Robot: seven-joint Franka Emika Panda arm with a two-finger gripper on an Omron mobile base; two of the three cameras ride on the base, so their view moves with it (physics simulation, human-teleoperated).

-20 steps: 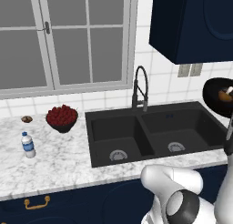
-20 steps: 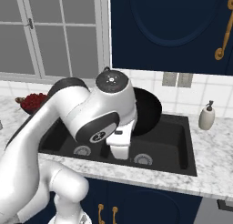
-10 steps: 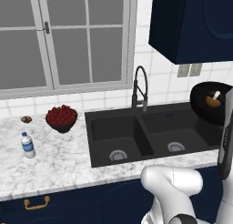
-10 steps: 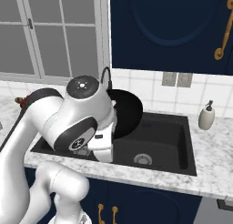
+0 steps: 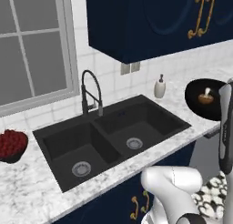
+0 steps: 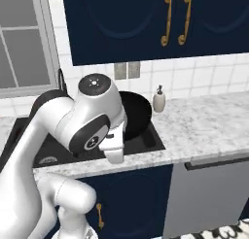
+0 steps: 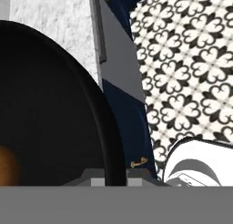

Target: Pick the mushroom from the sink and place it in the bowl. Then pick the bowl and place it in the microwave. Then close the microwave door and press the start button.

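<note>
The pincer is closed on the rim of the black bowl, gripping it and holding it in the air above the marble surface, to the right of the black sink. The small tan mushroom sits inside the bowl. From the right base camera the bowl shows tilted behind the white arm, near a soap bottle. From the hand camera the bowl's rim shows to the left of a patterned floor.
</note>
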